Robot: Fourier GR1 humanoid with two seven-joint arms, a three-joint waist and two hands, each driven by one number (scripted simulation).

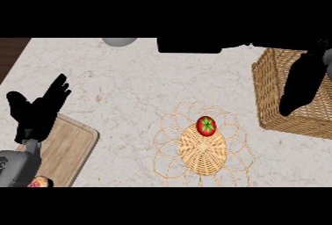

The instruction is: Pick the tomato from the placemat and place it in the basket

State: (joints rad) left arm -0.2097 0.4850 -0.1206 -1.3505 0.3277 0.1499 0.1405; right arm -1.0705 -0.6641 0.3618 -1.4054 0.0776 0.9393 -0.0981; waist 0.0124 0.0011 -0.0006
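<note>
A: Tomato [206, 125] first: do any fingers hold it?

B: No. The fingers [59, 90] of the left hand [37, 112] are straight and relaxed, pointing up, and they hold nothing. This hand rests far left of the tomato, above a wooden board [68, 147].

A: And the right hand?

B: The right hand [303, 83] is a dark shape far to the right of the tomato, over the basket [272, 94]. Whether it is released or clenched I cannot tell, it is too dark. I see nothing red in it.

A: So where is the tomato exactly?

B: It lies on the placemat [202, 147], on the woven round middle, near the upper edge of that middle. It is upright, the green star on top. No hand touches it.

A: The basket is where from the tomato?

B: To the right and a little up, well apart from it. It is wicker and it looks to have nothing inside, as far as I can see.

A: How much of the task is done, then?

B: I judge nothing yet. The pick is still to do, then the carry to the right, then the release in the basket.
</note>
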